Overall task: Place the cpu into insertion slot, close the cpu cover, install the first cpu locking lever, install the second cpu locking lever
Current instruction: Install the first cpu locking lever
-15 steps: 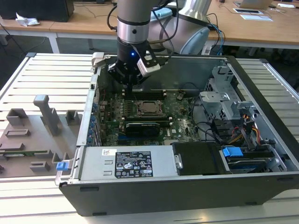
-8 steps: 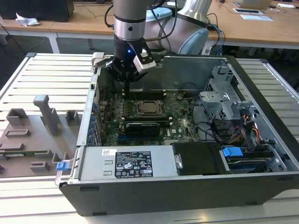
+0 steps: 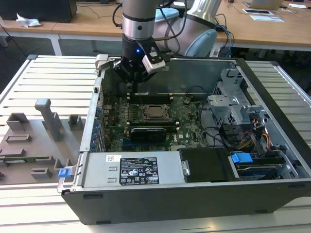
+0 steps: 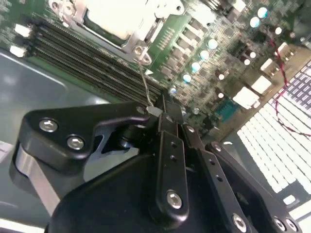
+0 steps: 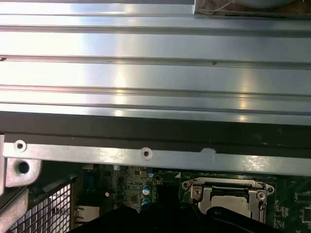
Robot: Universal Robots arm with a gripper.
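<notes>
Gripper (image 4: 156,114) looks clenched beside a thin locking lever (image 4: 146,82), I think, tips partly hidden by its body. I see the cpu (image 3: 155,111), dull silver, seated mid-board under the cpu cover (image 3: 155,116), just near of the gripper.

In the second wrist view the cpu (image 4: 114,17) got cut off by the picture's edge, so only part of its pale top showed, and blurry at that. The tool (image 4: 160,114) had its tips bunched up at a thin wire lever (image 4: 145,85); couldn't tell if it actually gripped it. In the first wrist view, dark tool parts hid the near edge of the cpu cover (image 5: 228,196).
</notes>
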